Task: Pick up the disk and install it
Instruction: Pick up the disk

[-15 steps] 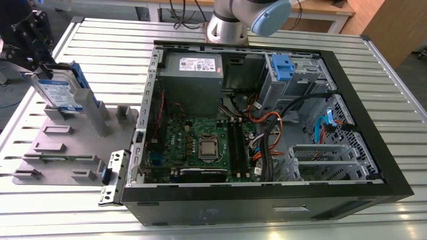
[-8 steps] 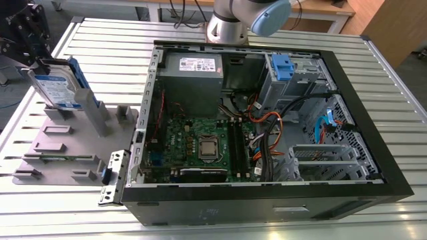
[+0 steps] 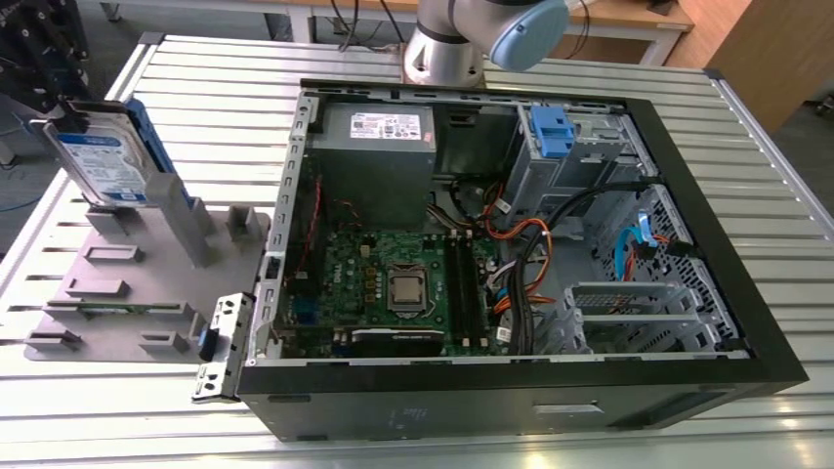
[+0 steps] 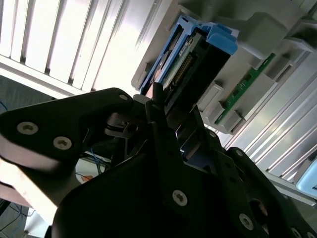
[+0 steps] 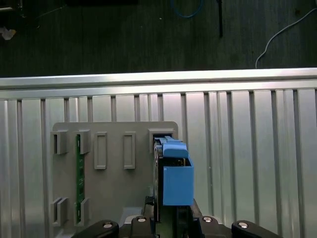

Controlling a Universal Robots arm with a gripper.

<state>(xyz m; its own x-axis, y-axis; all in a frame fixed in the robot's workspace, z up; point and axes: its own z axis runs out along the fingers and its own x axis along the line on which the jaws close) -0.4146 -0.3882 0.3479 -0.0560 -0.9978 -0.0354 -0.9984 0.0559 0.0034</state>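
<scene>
Finding the disk (image 3: 102, 161) standing on edge in a slot of the grey holder plate (image 3: 144, 293), at the exterior view's left, outside the open computer case (image 3: 521, 405). Showing its blue-and-white label toward the exterior camera, with a blue side rail (image 3: 147, 142) running along one edge. Hanging right at the disk's upper end with the gripper (image 5: 167, 214), its black body sitting close against the rail in both wrist views; not managing to tell whether clamping or loose. Holding a green circuit strip (image 5: 78, 173) in another slot of the same plate. Resting plate and case side by side on the slatted metal table (image 3: 78, 420), with the arm's base (image 3: 443, 49) rising behind the case.
</scene>
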